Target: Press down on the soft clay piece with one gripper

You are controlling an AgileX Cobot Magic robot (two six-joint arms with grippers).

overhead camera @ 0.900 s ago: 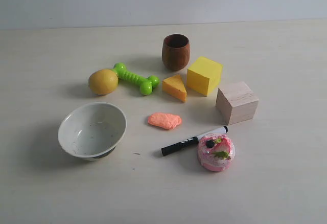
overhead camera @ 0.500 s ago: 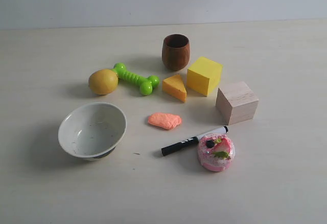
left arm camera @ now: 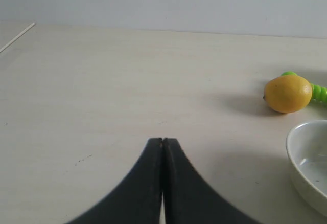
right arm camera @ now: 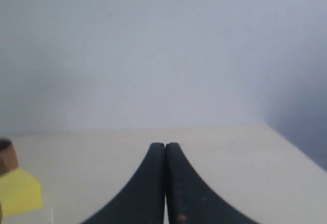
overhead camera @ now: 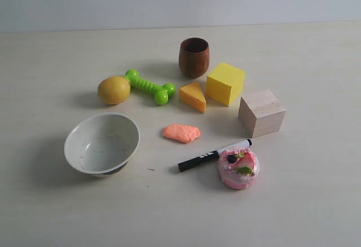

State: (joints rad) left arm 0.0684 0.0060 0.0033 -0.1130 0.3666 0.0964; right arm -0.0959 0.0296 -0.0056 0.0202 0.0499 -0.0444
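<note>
The soft clay piece [overhead camera: 181, 132], a flattish salmon-orange lump, lies on the table between the white bowl [overhead camera: 102, 143] and the black marker [overhead camera: 214, 155]. Neither arm shows in the exterior view. My left gripper [left arm camera: 162, 141] is shut with nothing in it, low over bare tabletop, with the lemon [left arm camera: 287, 94] and the bowl's rim [left arm camera: 296, 157] off to one side. My right gripper [right arm camera: 165, 146] is also shut and empty, facing the wall, with the yellow cube [right arm camera: 19, 191] at the picture's edge. The clay does not appear in either wrist view.
Around the clay stand an orange cheese wedge [overhead camera: 193, 96], yellow cube [overhead camera: 225, 83], wooden cube [overhead camera: 261, 112], brown wooden cup [overhead camera: 194, 57], green dumbbell toy [overhead camera: 150, 86], lemon [overhead camera: 114, 89] and pink cake toy [overhead camera: 238, 167].
</note>
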